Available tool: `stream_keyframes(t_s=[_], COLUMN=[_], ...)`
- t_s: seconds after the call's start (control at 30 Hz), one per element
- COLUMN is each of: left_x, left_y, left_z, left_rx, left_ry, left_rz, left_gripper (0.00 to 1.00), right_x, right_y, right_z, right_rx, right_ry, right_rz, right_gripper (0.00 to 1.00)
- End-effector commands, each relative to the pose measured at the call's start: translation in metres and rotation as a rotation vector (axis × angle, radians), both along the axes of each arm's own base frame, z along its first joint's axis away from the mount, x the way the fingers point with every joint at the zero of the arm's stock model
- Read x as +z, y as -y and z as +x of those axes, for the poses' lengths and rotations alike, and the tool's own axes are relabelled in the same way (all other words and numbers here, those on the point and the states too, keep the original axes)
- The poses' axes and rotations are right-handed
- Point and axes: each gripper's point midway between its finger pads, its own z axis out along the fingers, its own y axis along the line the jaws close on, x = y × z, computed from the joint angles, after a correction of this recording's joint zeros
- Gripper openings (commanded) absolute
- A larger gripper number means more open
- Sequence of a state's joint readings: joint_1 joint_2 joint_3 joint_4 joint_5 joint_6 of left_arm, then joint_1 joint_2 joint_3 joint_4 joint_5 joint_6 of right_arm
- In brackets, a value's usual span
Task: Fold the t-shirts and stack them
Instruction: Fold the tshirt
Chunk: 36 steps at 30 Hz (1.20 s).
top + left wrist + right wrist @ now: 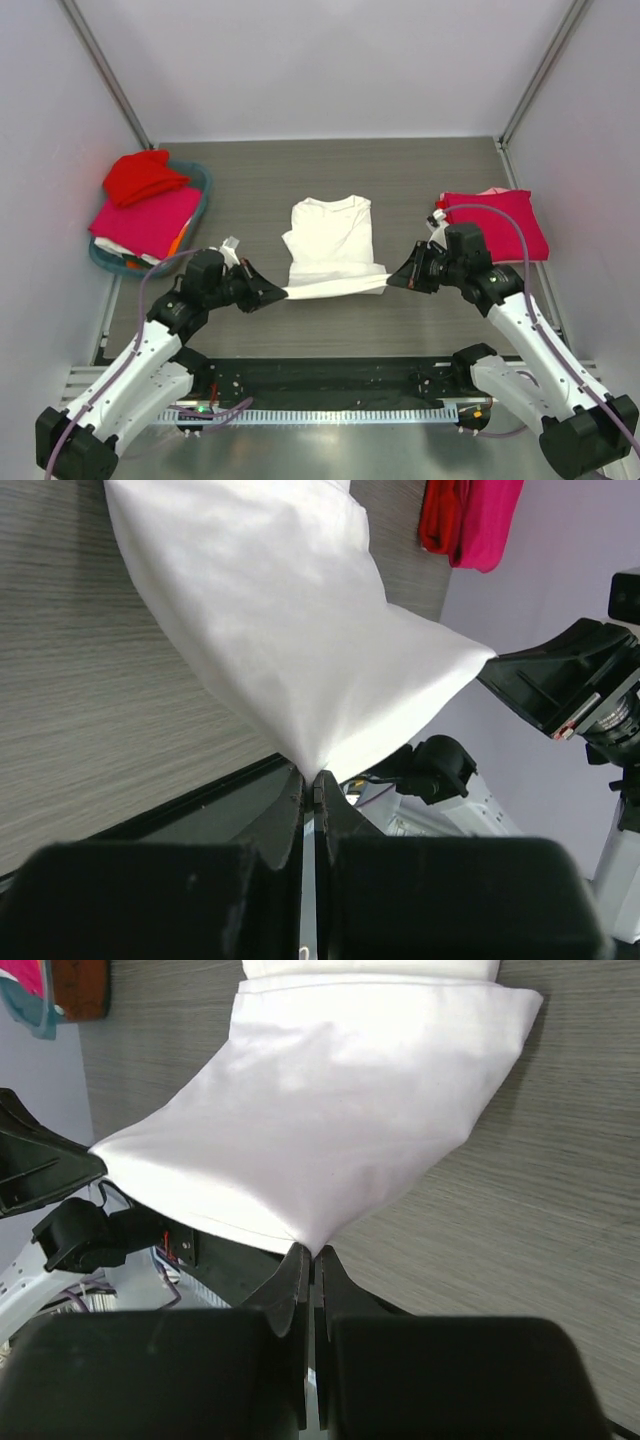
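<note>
The white t-shirt (330,235) lies flat on the middle of the table (420,180), collar at its far end and long axis running away from the arm bases. Its near hem (335,289) is raised and drawn taut crosswise between the two arms. The left gripper (278,292) is pressed together on the hem's left corner and the right gripper (393,281) on its right corner; both wrist views show fabric fanning out from closed tips. From either gripper the shirt's body lies straight ahead, so the fold looks set to carry the hem forward over the body towards the collar, both arms equally near. Left of the shirt, a teal basket (203,190) holds a red tee (145,177) and a magenta tee (145,220). To its right lies a folded magenta tee (505,225). Nothing stands over the shirt itself.
</note>
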<state>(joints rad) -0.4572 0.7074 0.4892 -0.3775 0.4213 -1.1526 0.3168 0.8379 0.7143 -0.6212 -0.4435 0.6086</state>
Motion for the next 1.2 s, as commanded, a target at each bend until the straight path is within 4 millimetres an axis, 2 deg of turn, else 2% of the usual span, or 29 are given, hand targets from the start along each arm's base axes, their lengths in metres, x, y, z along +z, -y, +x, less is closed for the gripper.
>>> stream_keyframes(t_s=[0.0,0.23,0.27,0.33,0.37,0.43,0.5,0.53,0.6,0.67,0.73,0.83,0.9,0.97,1.0,1.03,1.07,1.1,1.13,1.17], left_x=[0.002,0.033,0.036,0.04,0.041,0.048,0.044,0.048,0.044,0.044,0.05,0.05,0.043,0.046,0.039,0.042,0.04,0.041,0.038,0.038], left_y=[-0.002,0.006,0.006,0.008,0.007,0.008,0.008,0.009,0.008,0.006,0.004,0.004,0.004,0.004,0.004,0.003,0.003,0.004,0.003,0.004], left_z=[0.001,0.037,0.042,0.054,0.059,0.069,0.079,0.085,0.096,0.109,0.121,0.135,0.145,0.155,0.16,0.167,0.172,0.177,0.185,0.19], left_rx=[0.025,0.064,0.069,0.072,0.077,0.083,0.09,0.094,0.1,0.109,0.121,0.12,0.125,0.128,0.128,0.135,0.135,0.133,0.137,0.137], left_ry=[-0.068,-0.006,0.001,0.012,0.013,0.028,0.014,0.021,0.012,0.007,0.022,0.022,0.009,0.016,-0.006,0.001,-0.002,0.001,-0.007,-0.007], left_rz=[0.014,0.019,0.024,0.041,0.05,0.052,0.066,0.064,0.071,0.076,0.071,0.08,0.095,0.084,0.09,0.084,0.083,0.078,0.079,0.076], left_gripper=[0.0,0.0,0.0,0.0,0.0,0.0,0.0,0.0,0.0,0.0,0.0,0.0,0.0,0.0,0.0,0.0,0.0,0.0,0.0,0.0], right_x=[0.013,0.027,0.02,0.026,0.02,0.024,0.019,0.025,0.019,0.023,0.021,0.016,0.013,0.007,0.011,0.011,0.002,0.008,0.0,0.001], right_y=[0.014,0.018,0.018,0.018,0.018,0.017,0.017,0.017,0.017,0.018,0.017,0.016,0.017,0.018,0.016,0.017,0.016,0.017,0.016,0.016], right_z=[0.016,0.055,0.061,0.073,0.079,0.09,0.101,0.107,0.117,0.129,0.14,0.154,0.161,0.172,0.179,0.184,0.189,0.198,0.203,0.207], right_rx=[-0.081,-0.118,-0.117,-0.13,-0.132,-0.138,-0.146,-0.148,-0.153,-0.16,-0.158,-0.149,-0.141,-0.14,-0.132,-0.134,-0.126,-0.129,-0.119,-0.118], right_ry=[0.039,0.071,0.046,0.062,0.042,0.055,0.042,0.057,0.039,0.053,0.045,0.031,0.028,0.015,0.027,0.026,0.005,0.023,0.001,0.005], right_rz=[-0.065,-0.154,-0.175,-0.19,-0.205,-0.216,-0.237,-0.238,-0.256,-0.264,-0.269,-0.279,-0.283,-0.288,-0.28,-0.276,-0.28,-0.272,-0.271,-0.267], right_gripper=[0.01,0.01,0.01,0.01,0.01,0.01,0.01,0.01,0.01,0.01,0.01,0.01,0.01,0.01,0.01,0.01,0.01,0.01,0.01,0.01])
